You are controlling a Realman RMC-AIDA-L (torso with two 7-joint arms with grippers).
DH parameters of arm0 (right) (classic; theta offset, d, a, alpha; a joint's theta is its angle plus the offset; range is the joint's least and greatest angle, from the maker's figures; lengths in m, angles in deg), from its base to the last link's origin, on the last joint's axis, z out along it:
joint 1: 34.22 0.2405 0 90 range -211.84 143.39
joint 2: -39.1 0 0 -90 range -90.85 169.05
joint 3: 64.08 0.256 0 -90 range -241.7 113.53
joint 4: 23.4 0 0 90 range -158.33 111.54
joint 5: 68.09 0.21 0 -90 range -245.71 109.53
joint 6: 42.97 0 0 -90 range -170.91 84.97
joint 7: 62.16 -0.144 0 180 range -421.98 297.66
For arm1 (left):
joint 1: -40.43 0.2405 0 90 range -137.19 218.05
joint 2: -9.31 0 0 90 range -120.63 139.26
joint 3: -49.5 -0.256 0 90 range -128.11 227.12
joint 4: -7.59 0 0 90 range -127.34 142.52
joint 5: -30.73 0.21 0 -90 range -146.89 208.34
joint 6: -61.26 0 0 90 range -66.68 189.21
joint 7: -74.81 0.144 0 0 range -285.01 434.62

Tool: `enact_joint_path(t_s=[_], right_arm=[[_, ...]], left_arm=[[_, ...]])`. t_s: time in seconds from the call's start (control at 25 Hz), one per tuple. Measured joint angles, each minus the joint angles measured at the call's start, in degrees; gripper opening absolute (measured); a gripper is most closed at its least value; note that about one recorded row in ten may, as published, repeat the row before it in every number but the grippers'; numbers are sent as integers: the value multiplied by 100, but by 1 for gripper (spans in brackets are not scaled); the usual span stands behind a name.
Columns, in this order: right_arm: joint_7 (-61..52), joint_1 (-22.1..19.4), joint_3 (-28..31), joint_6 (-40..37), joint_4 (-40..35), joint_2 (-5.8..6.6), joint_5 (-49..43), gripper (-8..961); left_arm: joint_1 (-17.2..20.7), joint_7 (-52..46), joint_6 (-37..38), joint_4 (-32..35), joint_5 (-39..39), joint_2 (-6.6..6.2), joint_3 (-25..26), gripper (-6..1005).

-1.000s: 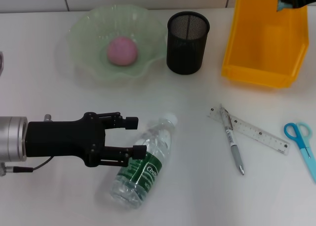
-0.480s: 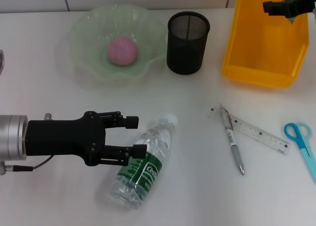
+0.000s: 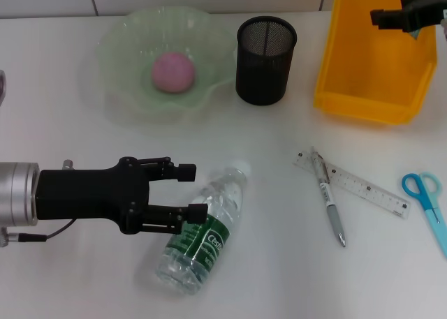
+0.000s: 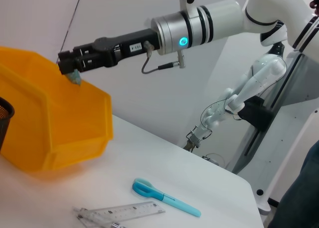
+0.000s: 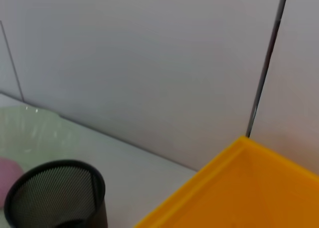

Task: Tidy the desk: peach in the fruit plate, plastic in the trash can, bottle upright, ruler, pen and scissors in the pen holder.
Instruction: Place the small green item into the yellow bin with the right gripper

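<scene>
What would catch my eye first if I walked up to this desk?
Probably the big black left claw, open above a water bottle lying on its side at the desk's front. Next, the bright yellow bin at the back right, where the right claw is letting go of a bluish scrap over it.

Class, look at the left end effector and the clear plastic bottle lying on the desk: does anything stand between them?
Nothing visible does. The left end effector is open, above the lying clear plastic water bottle; its lower finger appears to overlap the bottle's green-labelled side. Only bare white desk surrounds them.
</scene>
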Motion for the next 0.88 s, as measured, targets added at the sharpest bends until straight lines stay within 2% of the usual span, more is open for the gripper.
enact_joint_path(t_s=[0.16, 0.44, 0.88], right_arm=[[216, -7, 0, 102, 225, -26, 69, 633], [487, -121, 30, 304, 482, -22, 472, 801], [704, -355, 8, 502, 578, -25, 751, 802]], left_arm=[[10, 1, 0, 0, 0, 0, 0, 763], [13, 2, 0, 0, 0, 0, 0, 760], [3, 7, -37, 0, 13, 5, 0, 756]])
